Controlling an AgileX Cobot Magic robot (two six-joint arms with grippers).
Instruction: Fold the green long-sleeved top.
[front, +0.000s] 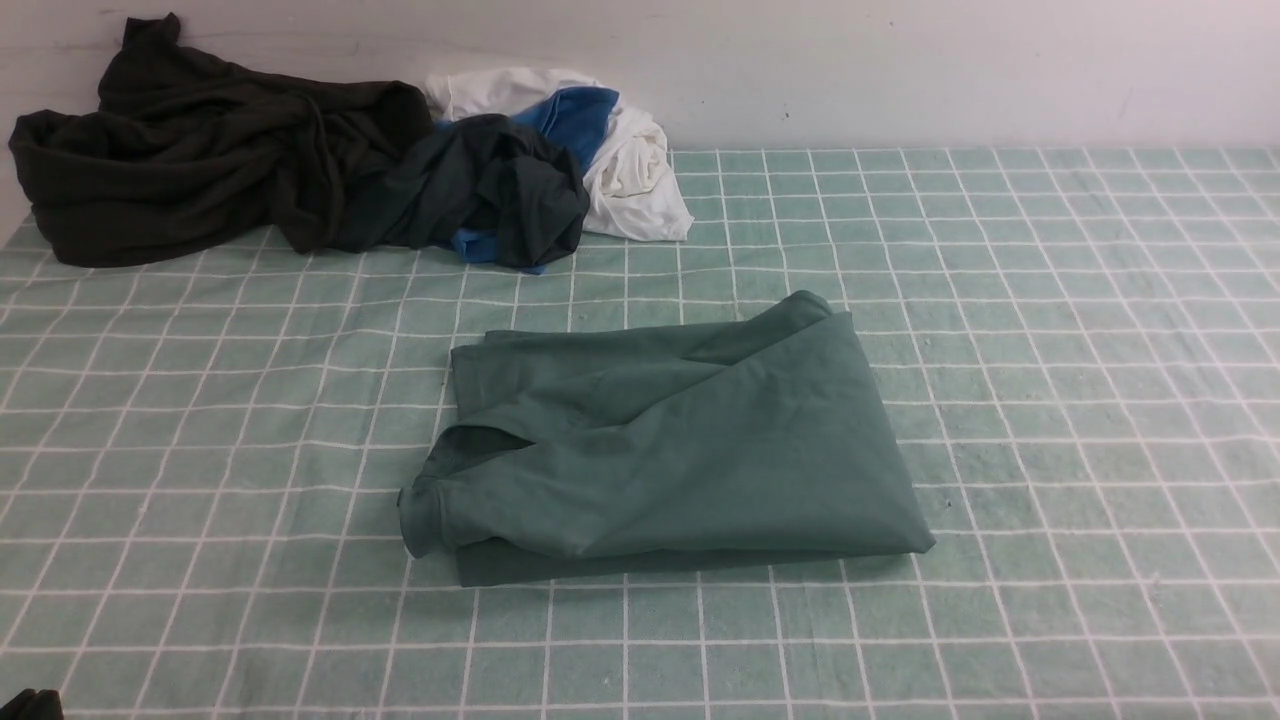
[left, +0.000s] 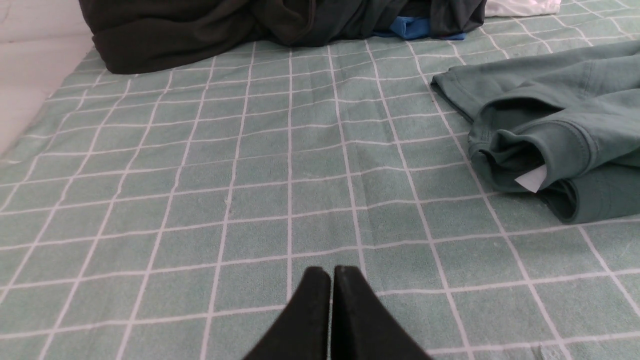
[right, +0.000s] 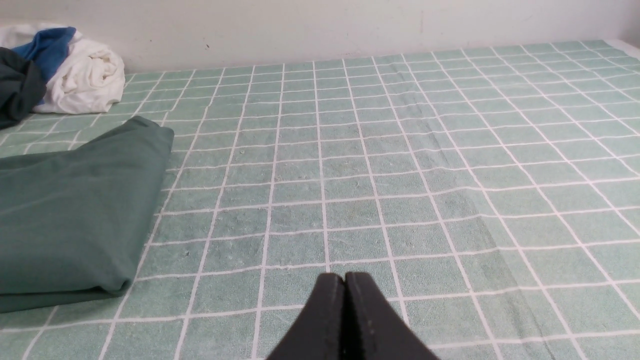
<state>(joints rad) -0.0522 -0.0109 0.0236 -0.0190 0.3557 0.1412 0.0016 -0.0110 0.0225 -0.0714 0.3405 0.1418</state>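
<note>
green long-sleeved top (front: 680, 440) folded, well apart from both fingers: left fingers (left: 320, 300), right fingers (right: 357, 305) closed, empty

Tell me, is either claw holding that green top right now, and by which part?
Nothing is held. The left claw and right claw are both shut and empty, apart from the green long-sleeved top.

A sage-green top (front: 690, 440) lies on a pale green, white-gridded cloth (front: 1050, 330) by near-black (front: 200, 150), white (front: 630, 170) and blue (front: 575, 115) clothes.
</note>
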